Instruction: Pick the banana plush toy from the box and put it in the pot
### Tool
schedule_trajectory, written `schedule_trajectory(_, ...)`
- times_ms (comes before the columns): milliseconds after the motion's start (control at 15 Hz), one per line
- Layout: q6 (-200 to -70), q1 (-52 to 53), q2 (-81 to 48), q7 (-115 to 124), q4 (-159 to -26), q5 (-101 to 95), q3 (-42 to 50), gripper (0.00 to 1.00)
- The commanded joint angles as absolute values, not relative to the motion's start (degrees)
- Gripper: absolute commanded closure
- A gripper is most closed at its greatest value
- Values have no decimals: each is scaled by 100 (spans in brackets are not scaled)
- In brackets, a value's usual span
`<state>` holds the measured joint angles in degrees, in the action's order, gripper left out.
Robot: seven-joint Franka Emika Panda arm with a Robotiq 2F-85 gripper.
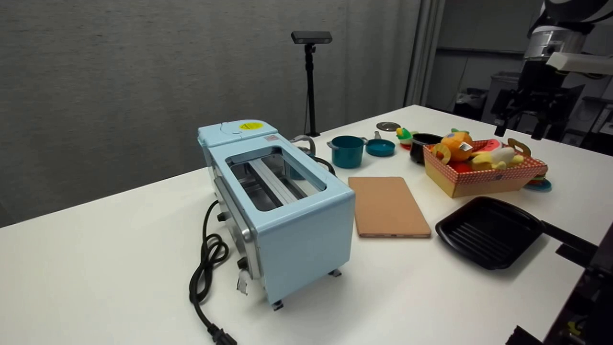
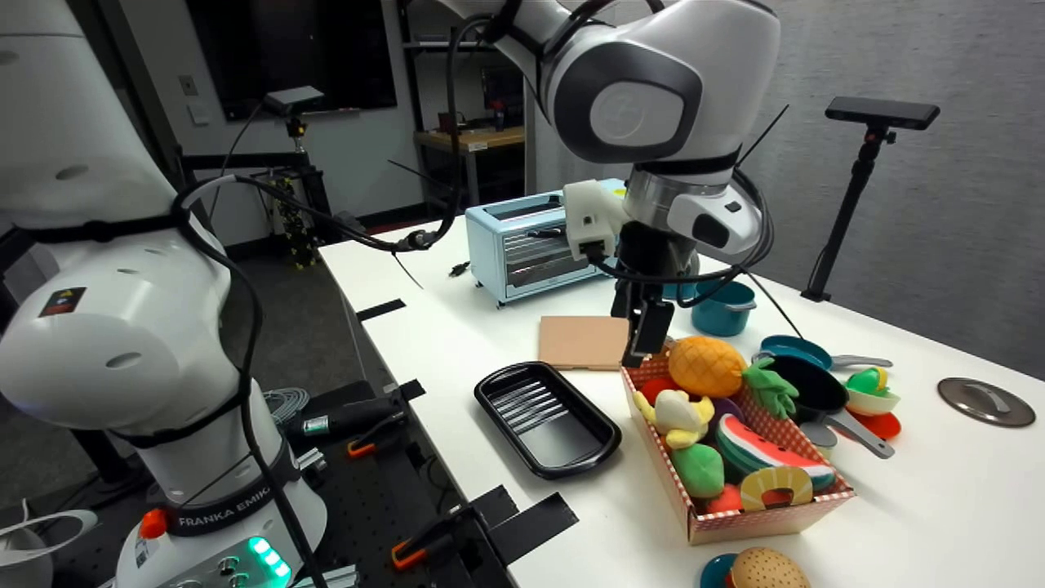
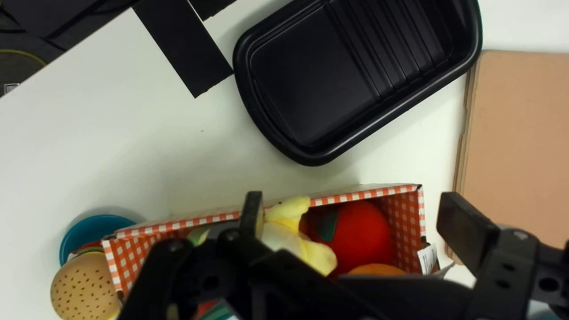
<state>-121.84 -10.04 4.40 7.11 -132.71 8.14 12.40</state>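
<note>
Fingers (image 3: 464, 231) spread, empty, above the gingham-trimmed box (image 2: 763, 524)
Banana plush toy (image 2: 678, 415) lies below, on the side nearest the worktop's (image 3: 111, 151) robot-side edge.

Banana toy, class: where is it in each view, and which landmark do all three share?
In an exterior view: banana toy at right, mid-height, in the box.
In an exterior view: banana toy right of centre, lower half.
Wrist view: banana toy low centre, partly hidden by the gripper.
Shared landmark: ridged black pan.
</note>
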Motion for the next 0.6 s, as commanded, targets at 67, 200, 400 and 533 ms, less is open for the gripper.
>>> schedule_trajectory(67, -12143, -1140, -102, 784, -12658, 938, 1313, 0)
schedule_trajectory(200, -12115, -1203, -323, 803, -12402, 980, 1394, 0)
schedule_trajectory(400, -12116, -1292, -669, 839, -12077, 992, 1457, 0)
schedule_trajectory(533, -12114, -1333, -903, 880, -11890, 983, 1466, 0)
